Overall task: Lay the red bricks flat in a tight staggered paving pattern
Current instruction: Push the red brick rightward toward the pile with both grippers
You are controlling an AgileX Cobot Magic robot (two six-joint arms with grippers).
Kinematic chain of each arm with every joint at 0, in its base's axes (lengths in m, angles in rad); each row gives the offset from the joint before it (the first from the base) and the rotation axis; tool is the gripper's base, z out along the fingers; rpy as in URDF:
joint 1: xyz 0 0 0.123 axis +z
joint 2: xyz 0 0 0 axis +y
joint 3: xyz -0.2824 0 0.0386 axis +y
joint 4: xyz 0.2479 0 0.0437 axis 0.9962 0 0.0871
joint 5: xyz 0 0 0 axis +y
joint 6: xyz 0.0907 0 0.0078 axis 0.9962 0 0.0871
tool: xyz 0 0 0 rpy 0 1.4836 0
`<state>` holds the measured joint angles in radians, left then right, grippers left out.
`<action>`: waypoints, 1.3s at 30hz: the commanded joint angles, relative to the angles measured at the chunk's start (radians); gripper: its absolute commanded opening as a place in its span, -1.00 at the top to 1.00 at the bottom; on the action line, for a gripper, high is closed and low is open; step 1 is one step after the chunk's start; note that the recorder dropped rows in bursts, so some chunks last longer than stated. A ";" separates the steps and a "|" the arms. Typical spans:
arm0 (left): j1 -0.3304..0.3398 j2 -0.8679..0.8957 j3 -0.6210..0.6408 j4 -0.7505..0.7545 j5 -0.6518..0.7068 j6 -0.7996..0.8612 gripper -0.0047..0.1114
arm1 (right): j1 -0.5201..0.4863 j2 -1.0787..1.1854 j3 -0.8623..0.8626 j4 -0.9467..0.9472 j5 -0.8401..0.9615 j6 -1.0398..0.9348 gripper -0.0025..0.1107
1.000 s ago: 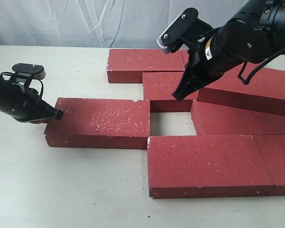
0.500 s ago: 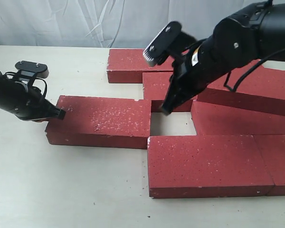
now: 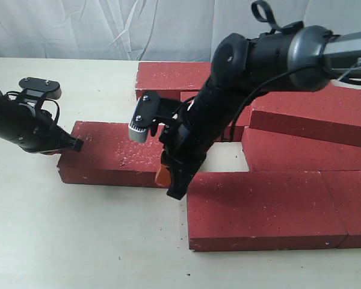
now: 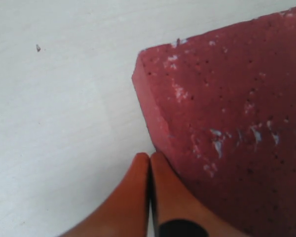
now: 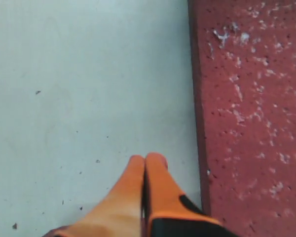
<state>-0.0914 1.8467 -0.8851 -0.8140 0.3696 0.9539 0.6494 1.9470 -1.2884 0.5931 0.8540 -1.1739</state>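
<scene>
Lowered beside the left brick (image 3: 126,153), the right gripper (image 3: 174,192) is now pressed together, as is the left gripper (image 3: 76,144); a gap-closing push is judged likely.

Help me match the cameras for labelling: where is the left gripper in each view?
Exterior view: left gripper at far left, tips at the left brick's end.
Left wrist view: bottom centre, shut, against that brick's end.
Right wrist view: not in it; only the right gripper shows.
Shared landmark: the pale table.
</scene>
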 commanded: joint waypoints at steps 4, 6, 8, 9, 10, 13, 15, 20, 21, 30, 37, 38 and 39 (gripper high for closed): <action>-0.008 -0.002 -0.002 -0.007 0.044 -0.002 0.92 | 0.051 0.079 -0.061 -0.163 -0.076 0.174 0.97; -0.008 -0.002 -0.002 -0.007 0.044 -0.002 0.92 | 0.049 0.088 -0.063 -0.217 -0.154 0.259 0.97; -0.008 -0.002 -0.002 -0.007 0.044 -0.002 0.92 | 0.049 0.093 -0.063 -0.259 -0.154 0.289 0.97; -0.008 -0.002 -0.002 -0.007 0.044 -0.002 0.92 | 0.049 0.093 -0.063 -0.280 -0.154 0.306 0.97; -0.008 -0.002 -0.002 -0.007 0.044 -0.002 0.92 | 0.049 0.093 -0.063 -0.296 -0.154 0.324 0.97; -0.008 -0.002 -0.002 -0.007 0.049 -0.002 0.92 | 0.049 0.093 -0.063 -0.302 -0.154 0.323 0.97; -0.008 -0.002 -0.002 -0.007 0.049 -0.002 0.92 | 0.049 0.091 -0.063 -0.295 -0.146 0.323 0.97; -0.008 -0.002 -0.002 -0.007 0.049 -0.002 0.92 | 0.049 -0.014 -0.063 -0.217 -0.038 0.323 0.97; -0.010 -0.002 -0.002 -0.009 0.048 -0.002 0.92 | 0.049 -0.037 -0.063 -0.213 -0.026 0.323 0.97; -0.010 -0.002 -0.002 -0.032 0.048 0.000 0.92 | 0.040 -0.070 -0.059 -0.374 -0.035 0.428 0.97; -0.010 -0.002 -0.002 -0.074 0.070 0.045 0.92 | -0.104 -0.099 -0.053 -0.449 -0.082 0.628 0.97; -0.010 -0.002 -0.002 -0.088 0.074 0.058 0.92 | -0.129 -0.107 -0.046 -0.440 -0.091 0.629 0.97; -0.010 -0.002 -0.002 -0.099 0.074 0.072 0.92 | -0.152 -0.117 -0.036 -0.426 -0.108 0.629 0.97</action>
<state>-0.0977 1.8467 -0.8851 -0.8699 0.4322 0.9936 0.5592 1.8594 -1.3435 0.1595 0.7763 -0.5687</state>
